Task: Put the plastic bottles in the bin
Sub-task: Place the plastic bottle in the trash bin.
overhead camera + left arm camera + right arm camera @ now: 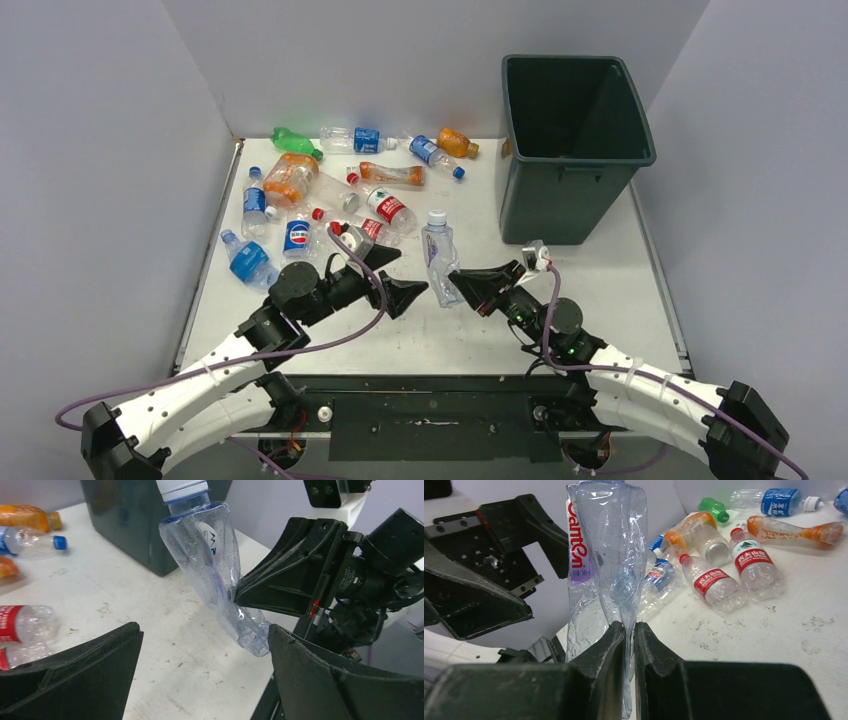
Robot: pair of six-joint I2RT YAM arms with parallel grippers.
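Observation:
My right gripper [457, 281] [630, 628] is shut on the lower end of a crushed clear plastic bottle [438, 258] [606, 555] with a white cap, which stands upright well above the table's middle. The same bottle [210, 555] shows in the left wrist view, close to the right finger. My left gripper [402, 277] [204, 630] is open just left of that bottle, with nothing between its fingers. The dark green bin [560, 200] [125, 525] stands upright at the back right, behind the held bottle. Several more plastic bottles [385, 207] lie at the back left.
The loose bottles spread from a green one [295, 140] and an orange one [456, 143] at the back to a blue-labelled one [247, 260] near my left arm. Grey walls close in the table on three sides.

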